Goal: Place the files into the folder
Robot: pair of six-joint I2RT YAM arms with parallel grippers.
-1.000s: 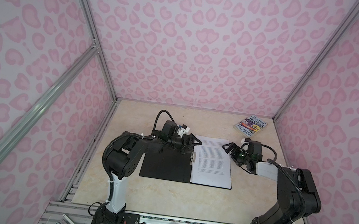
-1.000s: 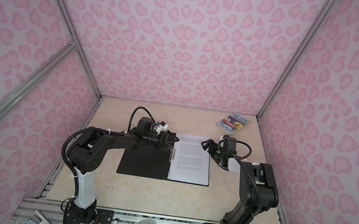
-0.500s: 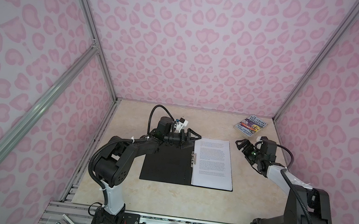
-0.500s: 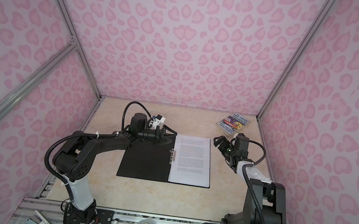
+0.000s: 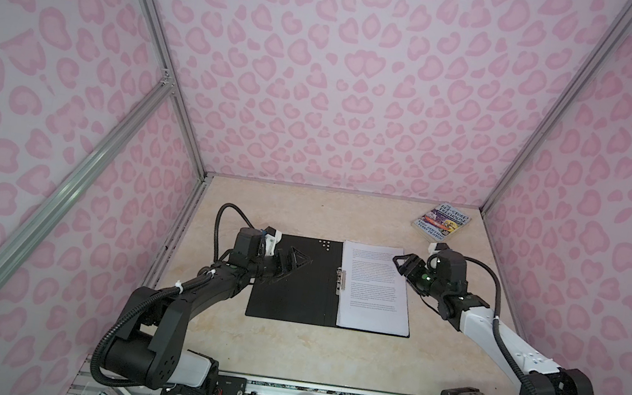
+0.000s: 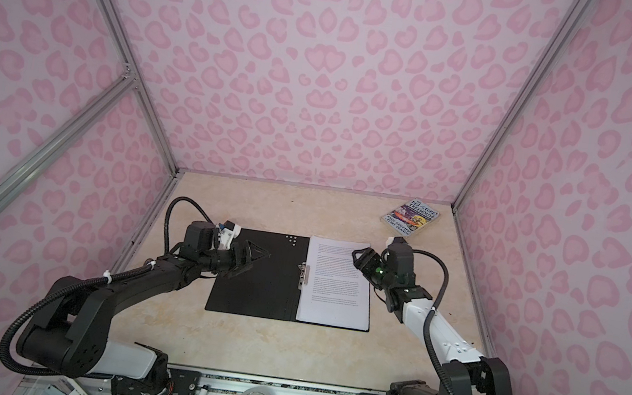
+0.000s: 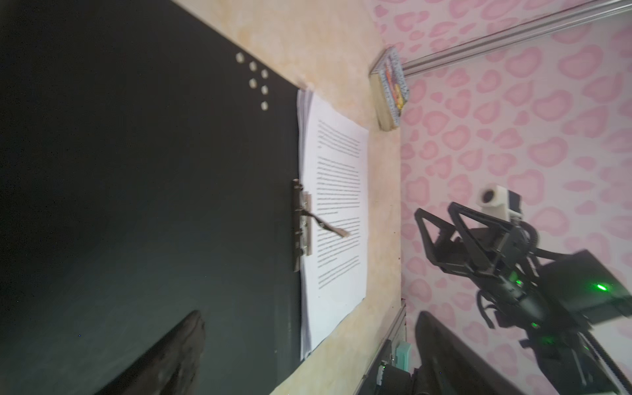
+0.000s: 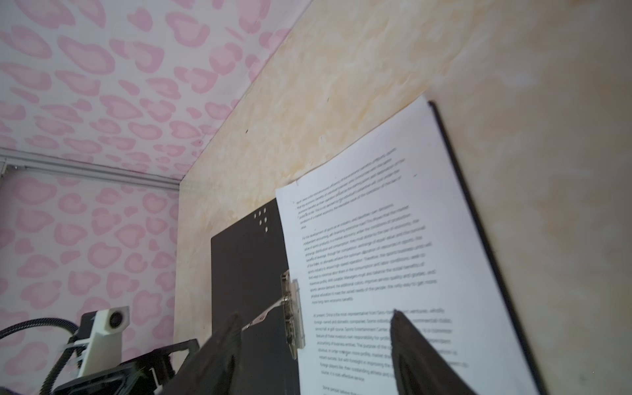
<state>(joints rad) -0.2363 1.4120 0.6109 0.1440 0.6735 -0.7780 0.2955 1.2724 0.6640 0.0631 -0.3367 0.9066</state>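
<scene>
Two arms had shifted in the last second: left gripper (image 5: 292, 264), jaws wide, backed from the spine over the open folder (image 5: 291, 300); right gripper (image 5: 405, 265), parted and empty, hovered over the files (image 5: 373, 299) stacked inside, so only closing remained, I judged.

The walls (image 5: 345, 64) are pale lilac-white, covered all over in pink heart-like blotches with darker pink rims. The table (image 5: 284, 349) is cream with faint yellowish marbling. The folder (image 5: 293, 287) shows black inside, with a small cluster of pale dots (image 5: 324, 243) and a silvery clip (image 5: 340, 279). The files (image 5: 373, 299) are white with fine black lines of text. The book (image 5: 441, 227) has a purple, blue and orange cover. The left arm (image 5: 187, 298) and the right arm (image 5: 473, 319) are black with white sections.
</scene>
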